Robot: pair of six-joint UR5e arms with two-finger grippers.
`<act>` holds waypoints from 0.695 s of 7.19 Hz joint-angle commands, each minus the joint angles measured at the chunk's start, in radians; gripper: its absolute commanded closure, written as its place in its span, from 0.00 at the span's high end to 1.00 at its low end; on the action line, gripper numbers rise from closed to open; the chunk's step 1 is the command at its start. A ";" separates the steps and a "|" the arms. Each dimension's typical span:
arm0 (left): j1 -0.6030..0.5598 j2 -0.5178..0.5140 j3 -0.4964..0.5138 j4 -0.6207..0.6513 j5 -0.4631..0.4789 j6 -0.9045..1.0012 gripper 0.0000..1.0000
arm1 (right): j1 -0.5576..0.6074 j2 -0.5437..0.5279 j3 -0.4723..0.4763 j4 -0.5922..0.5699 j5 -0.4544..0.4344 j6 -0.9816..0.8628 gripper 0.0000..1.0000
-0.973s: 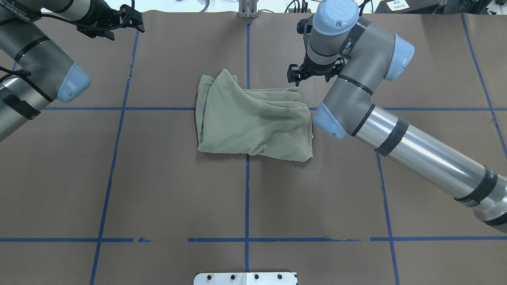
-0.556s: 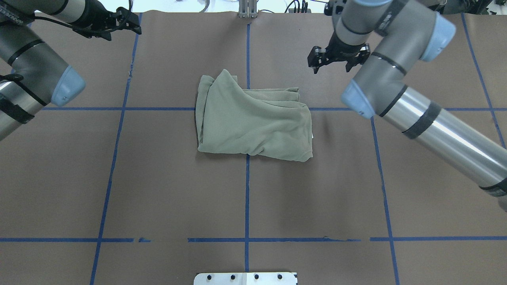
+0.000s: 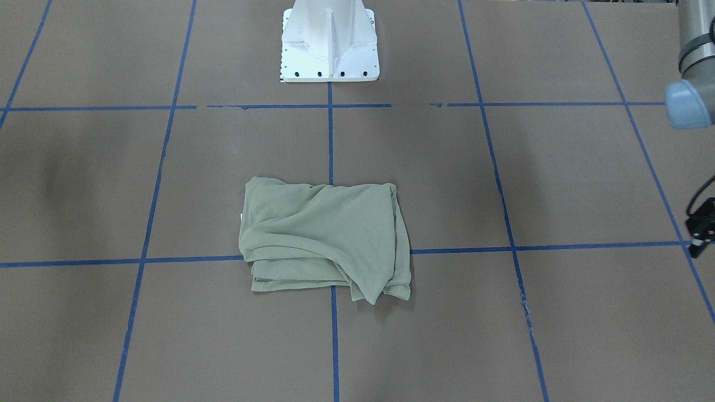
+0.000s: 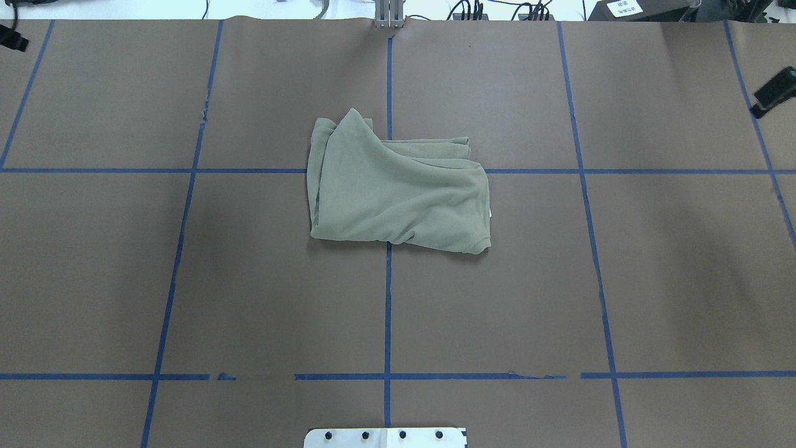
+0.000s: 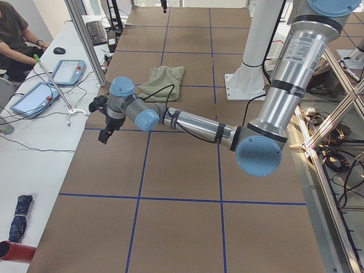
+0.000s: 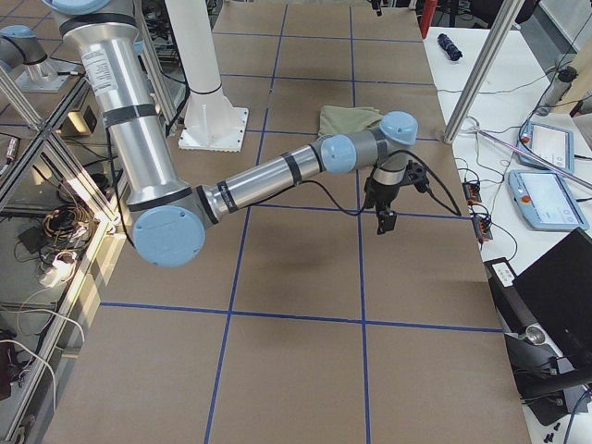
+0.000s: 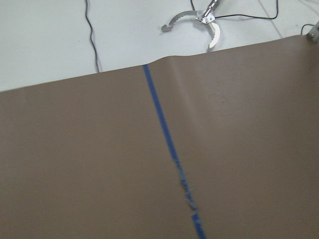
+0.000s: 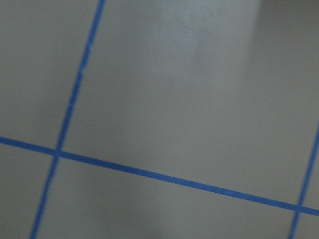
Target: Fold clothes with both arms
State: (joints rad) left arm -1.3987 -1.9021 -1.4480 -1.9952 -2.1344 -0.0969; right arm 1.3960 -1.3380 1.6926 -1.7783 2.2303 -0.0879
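The sage-green shirt [image 4: 398, 193] lies folded into a rough rectangle at the middle of the brown table, with nothing touching it. It also shows in the front view [image 3: 324, 234] and both side views [image 5: 165, 79] [image 6: 350, 118]. My left gripper [image 4: 13, 41] is only a black sliver at the overhead view's far left edge; it hangs over the table's left end [image 5: 104, 135] [image 3: 699, 229]. My right gripper [image 4: 773, 93] is a black piece at the far right edge, over the right end [image 6: 385, 220]. Both are open. Both wrist views show bare table, the left one also the white surface beyond its edge.
The white pedestal base [image 3: 329, 39] stands at the robot's side of the table. Blue tape lines [image 4: 388, 311] grid the brown surface. A white side table with tablets [image 5: 68, 71] and a seated person [image 5: 14, 34] lies beyond the far edge. Metal tongs [image 7: 199, 17] lie there.
Both arms have swung outward and away from the shirt, the left to the far left, the right to the far right, almost out of the overhead view. The shirt has not moved.
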 commanded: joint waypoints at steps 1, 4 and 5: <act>-0.176 0.032 0.110 0.021 -0.093 0.370 1.00 | 0.154 -0.127 -0.044 0.000 0.085 -0.199 1.00; -0.226 0.196 0.123 -0.085 -0.020 0.453 1.00 | 0.184 -0.222 -0.033 0.054 0.123 -0.199 1.00; -0.224 0.195 0.117 -0.042 0.011 0.409 1.00 | 0.185 -0.251 -0.042 0.053 0.123 -0.161 1.00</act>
State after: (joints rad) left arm -1.6206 -1.7274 -1.3298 -2.0509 -2.1656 0.3371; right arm 1.5762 -1.5506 1.6564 -1.7384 2.3518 -0.2793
